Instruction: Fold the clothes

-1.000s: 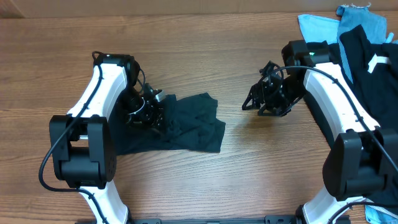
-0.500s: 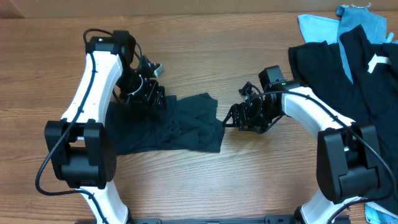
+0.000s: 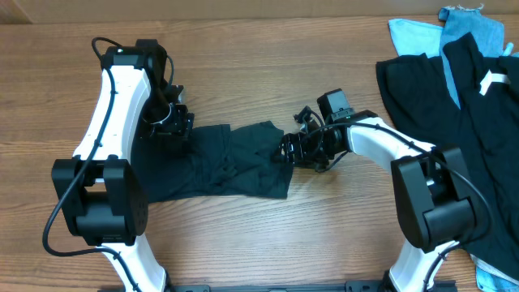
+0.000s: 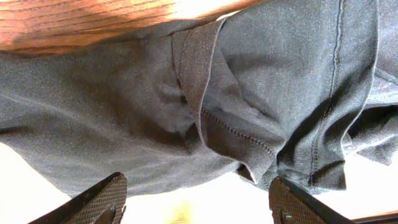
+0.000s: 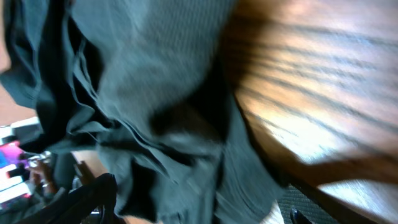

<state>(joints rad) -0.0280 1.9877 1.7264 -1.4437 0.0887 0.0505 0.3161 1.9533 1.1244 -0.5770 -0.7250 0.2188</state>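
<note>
We take this for a robotics lab bench. A white-and-black left arm (image 3: 113, 105) and right arm (image 3: 381, 142) rise from the 6 o'clock edge of a wood-grain counter (image 3: 243, 49). Clothes (image 3: 470, 89) are heaped at 2 o'clock, and one black shirt (image 3: 227, 162) lies at centre.

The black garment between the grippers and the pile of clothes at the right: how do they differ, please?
The black garment lies alone mid-table, with the left gripper and right gripper at its ends; the pile of clothes sits far right, no gripper near. The garment is all black; the pile mixes black and light blue. Both are rumpled cloth.
</note>
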